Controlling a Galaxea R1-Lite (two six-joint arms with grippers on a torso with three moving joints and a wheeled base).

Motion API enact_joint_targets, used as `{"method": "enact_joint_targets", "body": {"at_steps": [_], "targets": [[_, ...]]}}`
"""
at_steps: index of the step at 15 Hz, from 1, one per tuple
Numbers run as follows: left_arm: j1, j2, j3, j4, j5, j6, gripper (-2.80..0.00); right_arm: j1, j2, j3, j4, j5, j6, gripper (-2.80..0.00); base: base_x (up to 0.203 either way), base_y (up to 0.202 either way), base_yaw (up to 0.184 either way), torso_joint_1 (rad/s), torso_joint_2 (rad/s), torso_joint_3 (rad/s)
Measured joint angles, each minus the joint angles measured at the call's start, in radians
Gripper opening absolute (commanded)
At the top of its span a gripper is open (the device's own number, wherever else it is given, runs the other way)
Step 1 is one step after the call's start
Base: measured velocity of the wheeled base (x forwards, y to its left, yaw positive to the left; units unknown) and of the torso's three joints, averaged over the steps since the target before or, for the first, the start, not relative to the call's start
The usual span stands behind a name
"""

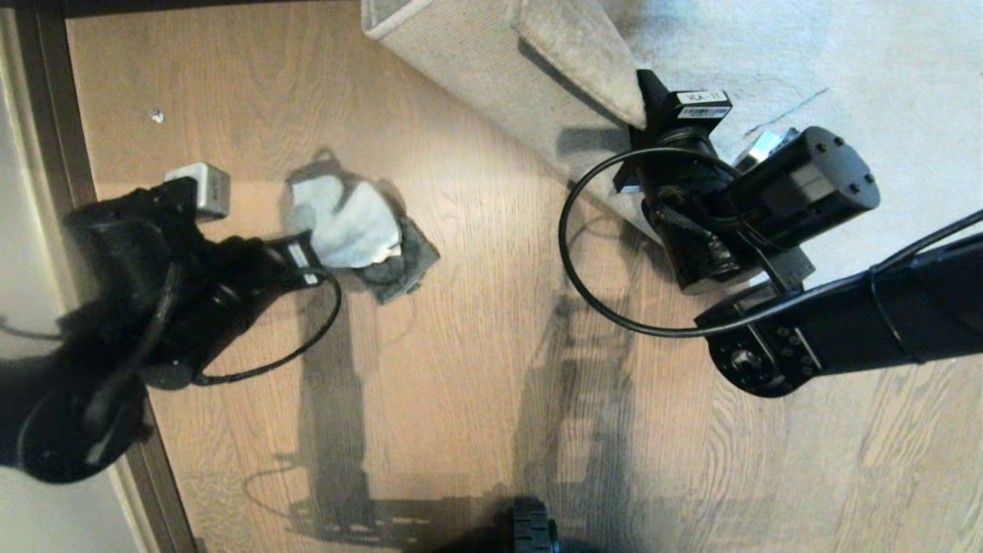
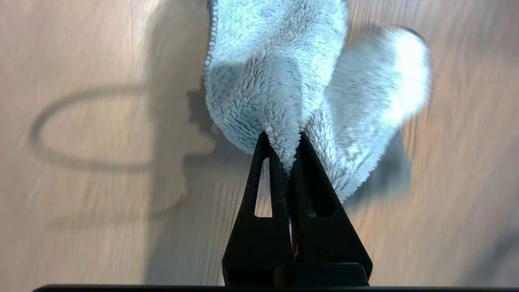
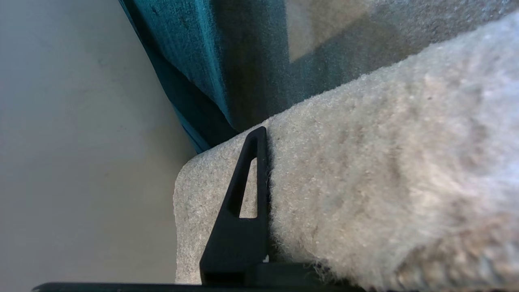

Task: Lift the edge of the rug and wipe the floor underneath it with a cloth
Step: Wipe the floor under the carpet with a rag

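My right gripper (image 1: 643, 107) is shut on the rug edge (image 1: 607, 84) and holds it lifted, so the pale fluffy pile shows. In the right wrist view one black finger (image 3: 247, 194) presses against the pale pile (image 3: 365, 170); the other finger is hidden under the rug. My left gripper (image 1: 307, 257) is shut on the cloth (image 1: 345, 223), a fluffy pale rag with a darker grey face, bunched on the wood floor (image 1: 476, 322) left of the lifted rug. The left wrist view shows the cloth (image 2: 275, 81) pinched between the fingertips of the left gripper (image 2: 282, 140).
A dark skirting strip (image 1: 54, 138) runs along the left of the floor beside a pale wall. A small white speck (image 1: 157, 116) lies on the planks. The robot's base wheel (image 1: 530, 530) shows near me. Teal fabric (image 3: 190, 61) stands beyond the rug.
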Motion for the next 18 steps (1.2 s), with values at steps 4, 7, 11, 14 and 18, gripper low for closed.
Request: {"method": "enact_joint_targets", "body": {"at_steps": [4,7,11,14,18], "targets": [[-0.068,-0.141,0.231,0.0,0.001,0.015,-2.8,0.0,0.0,0.001,0.0,0.001,0.0,-2.8,0.0,0.0,0.0,0.0,0.0,0.0],[-0.194,-0.227,0.361,0.005,0.0,0.035,-2.8,0.0,0.0,0.002,0.0,0.002,0.0,-2.8,0.0,0.0,0.0,0.0,0.0,0.0],[-0.384,-0.264,0.393,0.016,0.0,0.037,-2.8,0.0,0.001,0.002,0.0,0.001,0.0,-2.8,0.0,0.0,0.0,0.0,0.0,0.0],[-0.512,-0.214,0.351,0.042,0.0,0.037,-2.8,0.0,0.01,0.001,-0.001,0.001,0.0,-2.8,0.0,0.0,0.0,0.0,0.0,0.0],[-0.554,-0.06,0.186,0.046,-0.001,0.036,-2.8,-0.001,0.013,0.002,0.0,0.0,0.0,-2.8,0.0,0.0,0.0,0.0,0.0,0.0]]}}
